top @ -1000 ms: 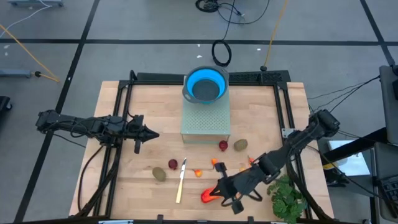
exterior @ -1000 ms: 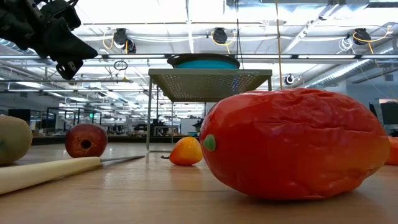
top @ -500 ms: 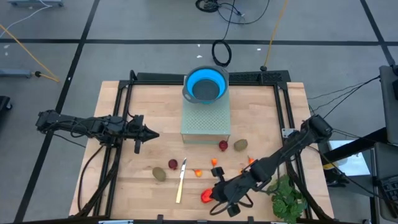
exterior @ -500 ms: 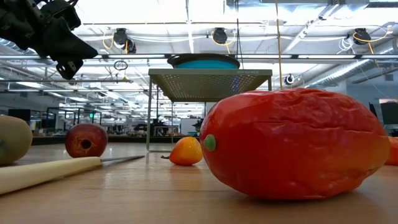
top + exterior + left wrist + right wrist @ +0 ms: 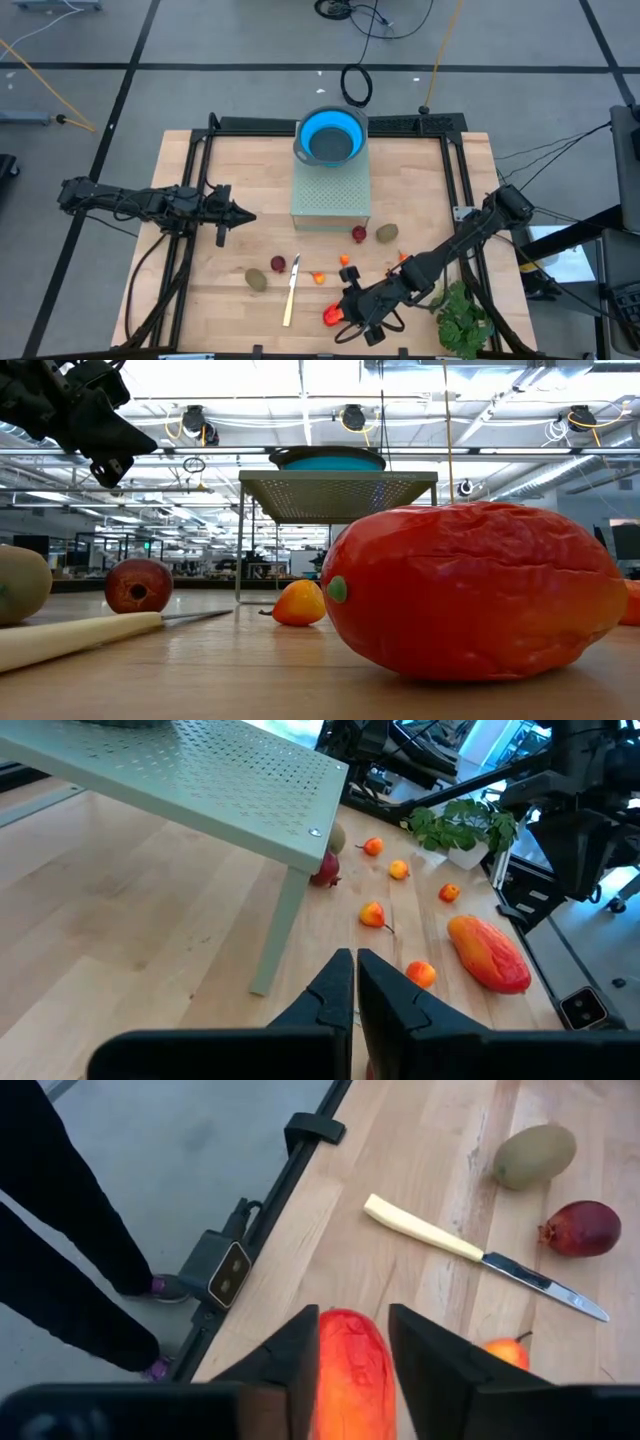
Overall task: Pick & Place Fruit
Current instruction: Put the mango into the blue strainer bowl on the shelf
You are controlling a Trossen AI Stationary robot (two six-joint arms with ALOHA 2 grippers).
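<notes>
Near the bottom centre of the high view, the red-orange oblong fruit (image 5: pixel 331 316) lies on the wooden table (image 5: pixel 420 190). Your right gripper (image 5: pixel 352 1342) is well above it, fingers partly open, not yet pressing. If you close off-centre, the rounded fruit may slip out or roll toward the table edge, which is close. The knife (image 5: pixel 290 290) lies just beside, to the left; a wide swing could push it. Your left gripper (image 5: pixel 247 214) waits at middle left, closed and empty. The blue bowl (image 5: pixel 331 134) sits on the perforated stand (image 5: pixel 330 195), upper centre.
</notes>
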